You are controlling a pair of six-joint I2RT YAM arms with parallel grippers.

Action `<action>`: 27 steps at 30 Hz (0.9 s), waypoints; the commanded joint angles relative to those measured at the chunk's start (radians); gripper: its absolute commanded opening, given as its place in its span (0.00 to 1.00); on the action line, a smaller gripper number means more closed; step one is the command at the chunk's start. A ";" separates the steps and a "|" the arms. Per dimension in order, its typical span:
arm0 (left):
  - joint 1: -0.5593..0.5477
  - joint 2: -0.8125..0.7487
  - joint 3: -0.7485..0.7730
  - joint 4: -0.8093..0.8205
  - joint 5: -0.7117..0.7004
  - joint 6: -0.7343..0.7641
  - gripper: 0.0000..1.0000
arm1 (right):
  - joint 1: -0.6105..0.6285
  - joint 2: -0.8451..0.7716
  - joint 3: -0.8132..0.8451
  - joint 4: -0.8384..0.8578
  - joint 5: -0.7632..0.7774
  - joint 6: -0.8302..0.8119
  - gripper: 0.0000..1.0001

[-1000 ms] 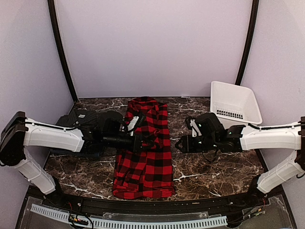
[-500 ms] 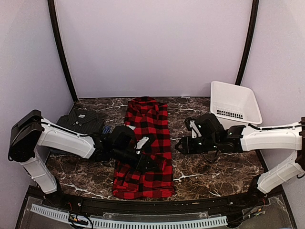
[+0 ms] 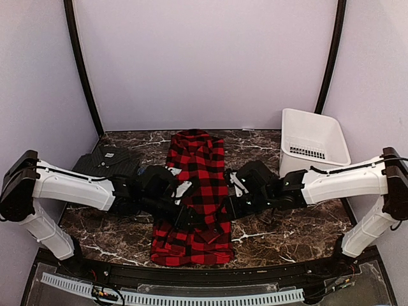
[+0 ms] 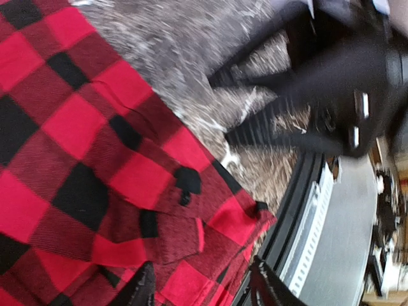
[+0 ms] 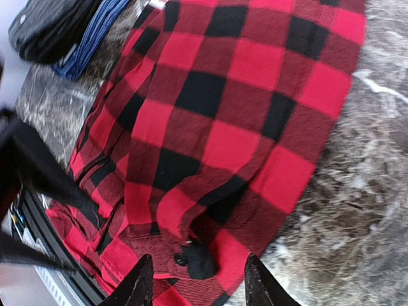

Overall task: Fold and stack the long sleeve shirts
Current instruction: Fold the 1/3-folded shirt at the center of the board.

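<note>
The red-and-black checked shirt [image 3: 194, 191] lies folded into a long strip in the middle of the table, and its near end is rumpled. My left gripper [image 4: 204, 290] hovers open over the shirt's near right corner [image 4: 255, 223] with nothing between its fingers. My right gripper [image 5: 196, 280] is open too, just above the shirt's right edge near a small black button tab [image 5: 197, 261]. From above, the left gripper [image 3: 194, 222] and the right gripper [image 3: 224, 209] nearly meet over the cloth. At the left lie a black shirt [image 3: 105, 159] and a blue shirt [image 5: 89, 44] under it.
A white plastic basket [image 3: 312, 143] stands at the back right. The table's dark front rail [image 4: 299, 210] runs close to the shirt's near corner. Marble tabletop [image 3: 287, 229] shows to the right of the shirt.
My left gripper has opened and let go of the cloth, moving toward the near end of the checked shirt. My right arm has swung left to the shirt's right edge.
</note>
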 commanded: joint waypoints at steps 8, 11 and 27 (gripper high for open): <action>0.087 -0.002 0.041 -0.208 -0.168 -0.266 0.43 | 0.069 0.128 0.027 0.053 -0.056 -0.082 0.45; 0.098 0.024 0.044 -0.219 -0.163 -0.285 0.43 | 0.069 0.147 0.025 0.070 -0.061 -0.084 0.45; 0.110 0.140 0.107 -0.171 -0.117 -0.291 0.30 | 0.067 0.188 -0.004 0.148 -0.115 -0.079 0.32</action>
